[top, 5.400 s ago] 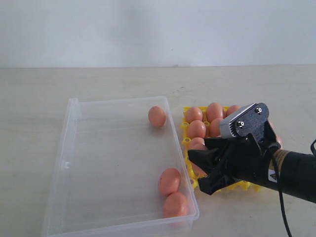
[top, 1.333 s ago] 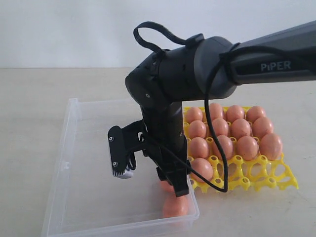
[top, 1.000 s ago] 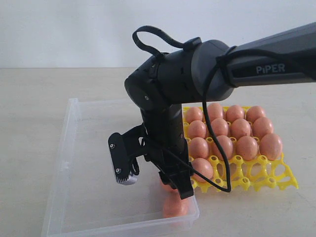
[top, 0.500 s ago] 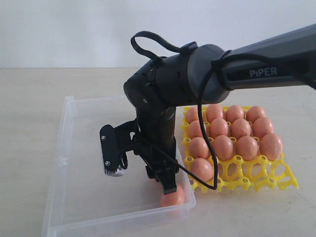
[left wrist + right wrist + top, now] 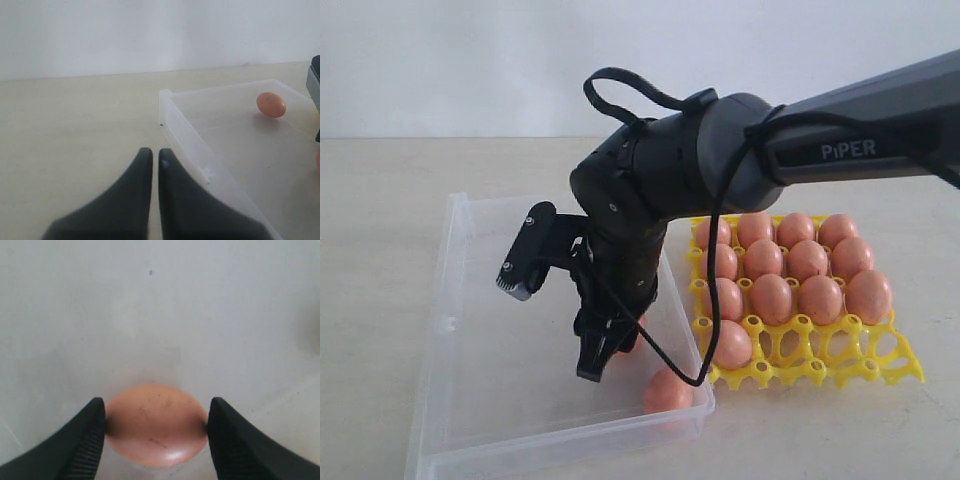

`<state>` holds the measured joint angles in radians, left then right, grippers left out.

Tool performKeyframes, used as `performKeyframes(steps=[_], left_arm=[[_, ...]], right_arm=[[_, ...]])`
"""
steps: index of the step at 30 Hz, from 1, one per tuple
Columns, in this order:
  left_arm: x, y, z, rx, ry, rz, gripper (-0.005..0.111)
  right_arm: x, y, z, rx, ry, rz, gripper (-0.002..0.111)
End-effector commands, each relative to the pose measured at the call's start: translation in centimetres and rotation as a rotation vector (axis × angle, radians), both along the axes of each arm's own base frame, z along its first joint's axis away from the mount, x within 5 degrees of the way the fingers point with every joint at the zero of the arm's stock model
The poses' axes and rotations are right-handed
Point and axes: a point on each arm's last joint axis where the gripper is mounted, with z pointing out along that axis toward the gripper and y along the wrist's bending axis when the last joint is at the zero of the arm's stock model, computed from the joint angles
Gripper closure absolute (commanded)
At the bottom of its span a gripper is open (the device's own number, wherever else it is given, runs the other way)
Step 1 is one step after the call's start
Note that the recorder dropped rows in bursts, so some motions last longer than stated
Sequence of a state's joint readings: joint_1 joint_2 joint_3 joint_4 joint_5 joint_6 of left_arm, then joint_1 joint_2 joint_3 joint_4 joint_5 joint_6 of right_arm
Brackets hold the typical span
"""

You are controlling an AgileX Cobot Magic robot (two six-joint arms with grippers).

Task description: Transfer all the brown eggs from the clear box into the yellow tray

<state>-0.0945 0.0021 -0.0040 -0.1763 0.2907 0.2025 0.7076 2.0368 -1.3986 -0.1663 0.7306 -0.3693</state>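
My right gripper (image 5: 157,406) is part open around a brown egg (image 5: 156,426), whose ends touch both fingers, above the floor of the clear box (image 5: 442,330). In the exterior view this gripper (image 5: 608,352) hangs tilted over the box's right half, hiding most of that egg. One brown egg (image 5: 669,391) lies in the box's near right corner. Another egg (image 5: 271,104) lies at the box's far end in the left wrist view. The yellow tray (image 5: 820,371), right of the box, holds several eggs (image 5: 772,297). My left gripper (image 5: 151,153) is shut and holds nothing, over the table beside the box wall (image 5: 192,150).
The right arm (image 5: 720,160) reaches across from the right, over the tray's back rows. The tray's front row has open cups (image 5: 865,345). Bare beige table (image 5: 380,250) lies left of the box and in front of the tray.
The right gripper has lowered and swung over from above the tray to the egg in the box. Its wrist camera has lowered. The box slid slightly left.
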Motion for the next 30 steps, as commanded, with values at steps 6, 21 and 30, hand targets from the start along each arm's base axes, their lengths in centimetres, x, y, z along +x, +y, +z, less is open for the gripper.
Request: performKeyframes(steps=[6, 21, 30], left_arm=[[0.0, 0.0, -0.1, 0.002, -0.005, -0.004, 0.103], [0.0, 0.0, -0.1, 0.002, -0.005, -0.004, 0.103], [0.0, 0.0, -0.1, 0.002, -0.005, -0.004, 0.103]], right_arm=[[-0.3, -0.3, -0.4, -0.075, 0.026, 0.104, 0.058], [-1.0, -0.8, 4.6, 0.003, -0.049, 0.074, 0.058], [-1.0, -0.6, 2.9, 0.039, 0.027, -0.108, 0.058]])
